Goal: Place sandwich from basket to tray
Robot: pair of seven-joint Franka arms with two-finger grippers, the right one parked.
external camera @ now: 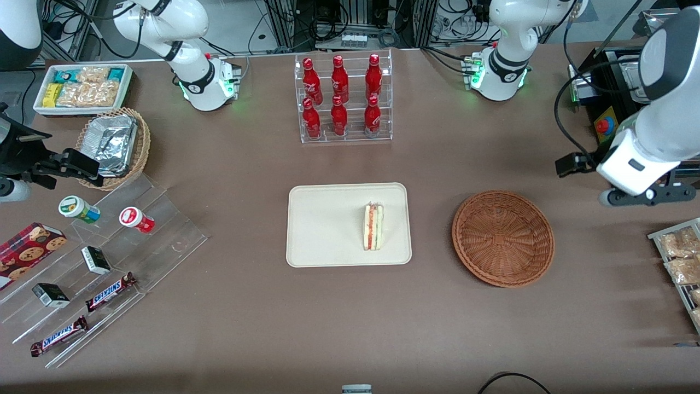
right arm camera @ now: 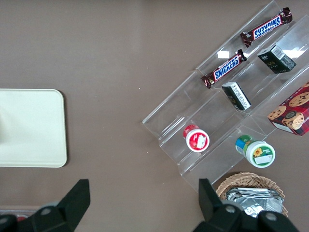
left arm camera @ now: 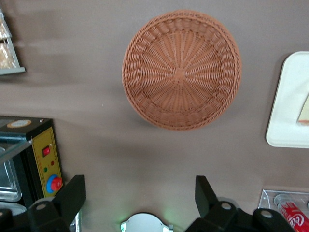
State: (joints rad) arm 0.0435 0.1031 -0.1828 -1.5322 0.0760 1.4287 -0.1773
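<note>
The sandwich (external camera: 374, 226) stands on edge on the tray (external camera: 317, 230), in the half of the tray nearer the basket (external camera: 503, 238). Seen from the front, the basket sits at about three o'clock of the tray, apart from it, with nothing in it. The gripper (left arm camera: 140, 193) hangs released above bare table near the working arm's end, its fingers (left arm camera: 72, 195) spread wide and holding nothing. From the wrist only a pale sliver, probably the sandwich, shows on the tray.
</note>
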